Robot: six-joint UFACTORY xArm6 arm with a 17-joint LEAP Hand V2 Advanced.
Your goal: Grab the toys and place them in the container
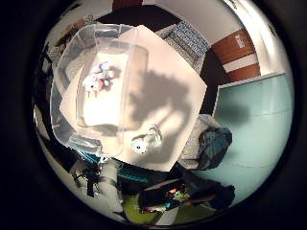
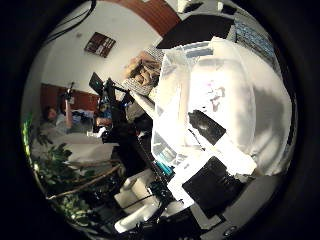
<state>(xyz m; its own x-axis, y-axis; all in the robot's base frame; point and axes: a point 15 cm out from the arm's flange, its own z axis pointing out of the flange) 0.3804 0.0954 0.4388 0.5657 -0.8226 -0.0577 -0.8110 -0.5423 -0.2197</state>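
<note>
In the little-finger view we see one toy (image 1: 146,139) lying on the counter (image 1: 177,96) just beside the bin (image 1: 64,72), which holds another toy (image 1: 98,79). In the thumb view our hand (image 2: 210,165) shows straight fingers, holding nothing. We should descend squarely over the loose toy.

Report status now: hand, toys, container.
Hand high above table, holding nothing. One toy on table beside container. Other toys inside. Nothing blocking.
</note>
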